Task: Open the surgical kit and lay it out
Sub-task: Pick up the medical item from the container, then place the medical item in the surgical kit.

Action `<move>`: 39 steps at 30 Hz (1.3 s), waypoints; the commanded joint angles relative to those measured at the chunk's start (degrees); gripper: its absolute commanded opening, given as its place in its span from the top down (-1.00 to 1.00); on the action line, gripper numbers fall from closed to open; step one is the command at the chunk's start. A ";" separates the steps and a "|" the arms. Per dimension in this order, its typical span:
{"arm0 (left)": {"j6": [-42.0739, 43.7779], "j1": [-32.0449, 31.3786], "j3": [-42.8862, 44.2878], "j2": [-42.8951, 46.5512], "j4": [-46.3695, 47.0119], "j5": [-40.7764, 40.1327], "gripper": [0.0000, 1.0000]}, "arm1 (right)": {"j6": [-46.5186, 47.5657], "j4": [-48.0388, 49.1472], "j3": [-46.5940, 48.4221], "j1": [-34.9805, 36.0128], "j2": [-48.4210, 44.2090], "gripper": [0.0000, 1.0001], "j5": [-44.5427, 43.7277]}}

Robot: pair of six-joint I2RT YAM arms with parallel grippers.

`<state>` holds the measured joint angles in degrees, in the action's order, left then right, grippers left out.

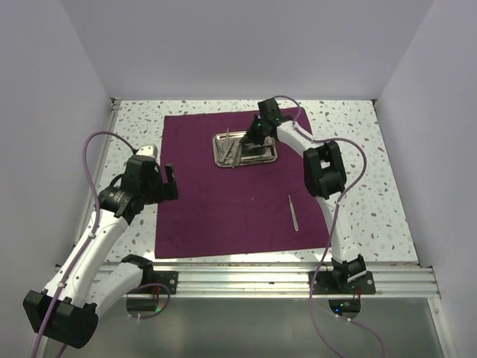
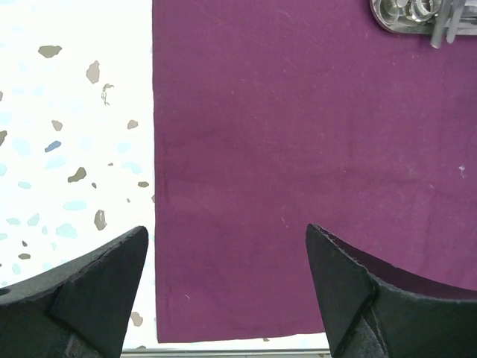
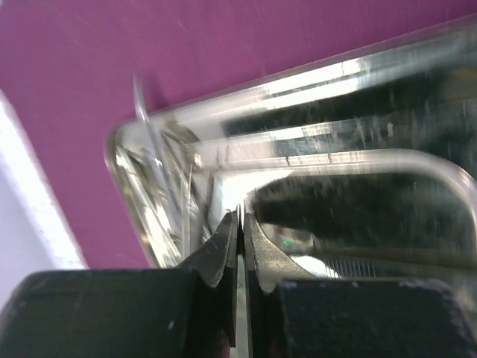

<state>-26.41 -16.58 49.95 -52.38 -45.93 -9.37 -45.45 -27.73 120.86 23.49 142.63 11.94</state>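
The dark purple cloth point(image 1: 238, 201) lies spread flat on the table. The steel tray point(image 1: 246, 148) sits on its far middle and holds several slim silver instruments point(image 1: 231, 151). One pair of tweezers point(image 1: 293, 212) lies alone on the cloth's right part. My right gripper point(image 1: 252, 134) reaches down into the tray. In the right wrist view its jaws point(image 3: 241, 212) are pressed together inside the tray point(image 3: 298, 82), beside the instruments point(image 3: 160, 171); I cannot see anything pinched between them. My left gripper point(image 1: 170, 181) is open and empty over the cloth's left edge point(image 2: 313, 149).
The speckled tabletop point(image 1: 358, 171) shows around the cloth. White walls enclose the left, back and right. An aluminium rail point(image 1: 246, 280) runs along the near edge. The tray corner point(image 2: 425, 15) shows at the top right of the left wrist view.
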 commanded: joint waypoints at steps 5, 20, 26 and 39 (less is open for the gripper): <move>-1.09 -0.21 0.06 1.58 0.23 -1.80 -0.81 | -19.58 29.64 -10.98 -4.15 -1.83 1.00 14.41; -1.18 -0.30 0.14 1.49 0.23 -1.80 -0.81 | -17.62 32.06 -15.39 -6.70 -8.84 1.00 22.51; -1.36 -0.21 -0.12 2.19 0.67 -1.97 -0.82 | 2.43 11.83 -23.28 -5.12 -24.92 1.00 18.30; -0.39 -0.21 -0.30 0.97 1.46 -0.22 -0.80 | 8.63 14.36 -58.09 10.78 -44.28 1.00 11.97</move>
<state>-26.96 -16.58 49.87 -51.11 -45.91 -10.22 -37.47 -13.85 67.18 32.47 98.08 26.46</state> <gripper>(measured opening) 0.904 0.043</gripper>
